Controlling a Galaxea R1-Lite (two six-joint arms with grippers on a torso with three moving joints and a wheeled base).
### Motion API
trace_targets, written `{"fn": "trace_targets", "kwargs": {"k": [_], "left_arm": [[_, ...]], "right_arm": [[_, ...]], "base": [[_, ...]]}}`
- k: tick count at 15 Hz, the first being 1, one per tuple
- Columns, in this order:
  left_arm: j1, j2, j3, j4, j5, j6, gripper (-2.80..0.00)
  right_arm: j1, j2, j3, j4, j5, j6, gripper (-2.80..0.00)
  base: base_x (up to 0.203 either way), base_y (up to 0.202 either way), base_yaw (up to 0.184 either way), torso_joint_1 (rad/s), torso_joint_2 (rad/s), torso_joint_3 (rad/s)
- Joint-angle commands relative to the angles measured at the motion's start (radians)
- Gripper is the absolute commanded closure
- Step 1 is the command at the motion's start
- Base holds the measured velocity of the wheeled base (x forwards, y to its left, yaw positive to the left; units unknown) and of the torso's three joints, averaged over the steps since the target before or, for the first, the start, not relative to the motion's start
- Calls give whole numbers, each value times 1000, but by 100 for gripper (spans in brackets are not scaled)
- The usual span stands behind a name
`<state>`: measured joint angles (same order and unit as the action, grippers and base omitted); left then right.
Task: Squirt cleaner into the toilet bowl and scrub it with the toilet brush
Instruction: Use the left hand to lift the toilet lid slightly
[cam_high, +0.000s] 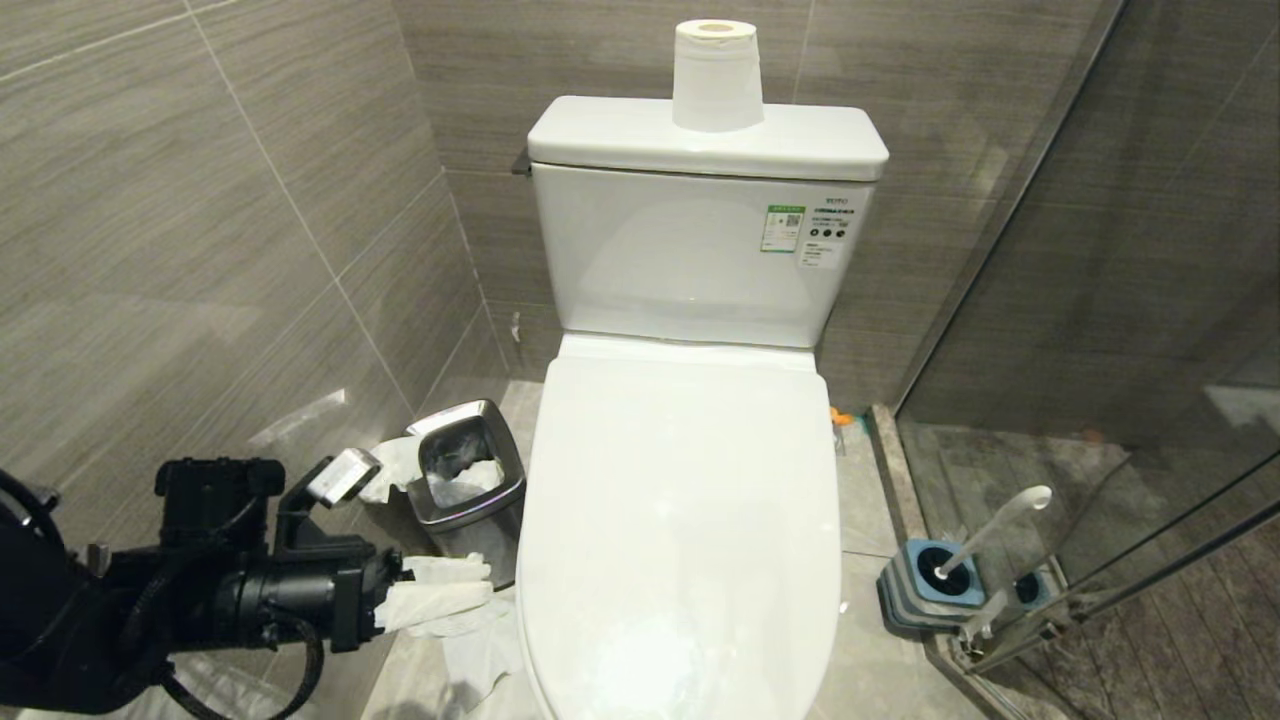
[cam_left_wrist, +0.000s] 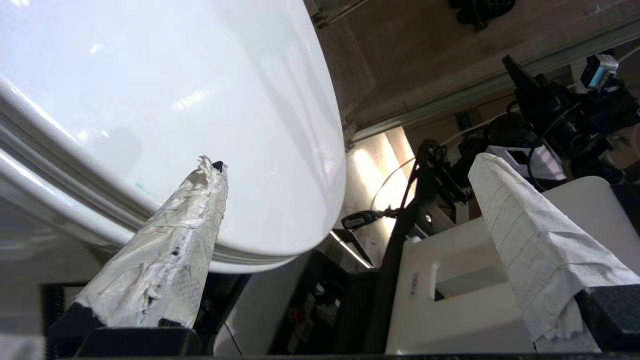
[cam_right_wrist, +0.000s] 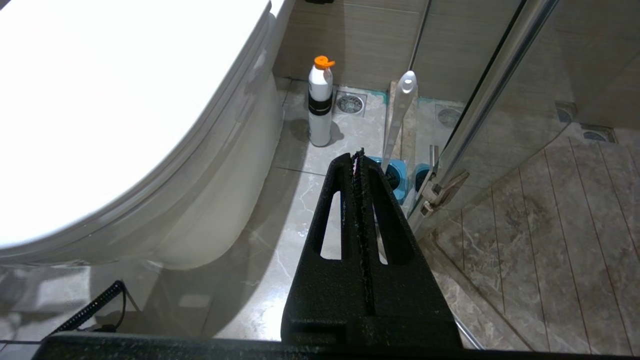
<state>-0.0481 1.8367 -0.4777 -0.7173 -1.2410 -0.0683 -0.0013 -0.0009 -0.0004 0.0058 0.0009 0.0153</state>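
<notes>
The white toilet bowl (cam_high: 680, 520) fills the middle of the head view with its lid down, so the inside is hidden. My left gripper (cam_high: 488, 583) hangs low beside its left front edge, open and empty, its fingers wrapped in white paper. In the left wrist view this gripper (cam_left_wrist: 348, 162) has one finger in front of the lid (cam_left_wrist: 175, 100). The cleaner (cam_right_wrist: 320, 105) stands on the floor behind the toilet's right side. The toilet brush (cam_high: 990, 530) sits in its blue holder (cam_high: 930, 590) by the glass door. My right gripper (cam_right_wrist: 357, 155) is shut on nothing, above the floor near the holder.
A square steel bin (cam_high: 465, 480) holding tissue stands between the toilet and the left wall. Loose tissue (cam_high: 480, 650) lies on the floor under my left gripper. A paper roll (cam_high: 715, 75) stands on the tank. The glass shower door (cam_high: 1100, 400) closes off the right side.
</notes>
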Motion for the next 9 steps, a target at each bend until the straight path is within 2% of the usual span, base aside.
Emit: {"fn": "trace_targets", "kwargs": {"k": [1, 6, 9], "left_arm": [[13, -59, -5, -30, -2, -10, -280], [19, -99, 2, -42, 36, -5, -280], [8, -114, 3, -39, 97, -5, -280]], "right_arm": [[0, 1, -1, 0, 1, 0, 0], [0, 1, 0, 0, 1, 0, 0], [1, 1, -1, 0, 1, 0, 0]], "base": [[0, 0, 0, 0, 0, 0], [0, 0, 0, 0, 0, 0], [0, 0, 0, 0, 0, 0]]}}
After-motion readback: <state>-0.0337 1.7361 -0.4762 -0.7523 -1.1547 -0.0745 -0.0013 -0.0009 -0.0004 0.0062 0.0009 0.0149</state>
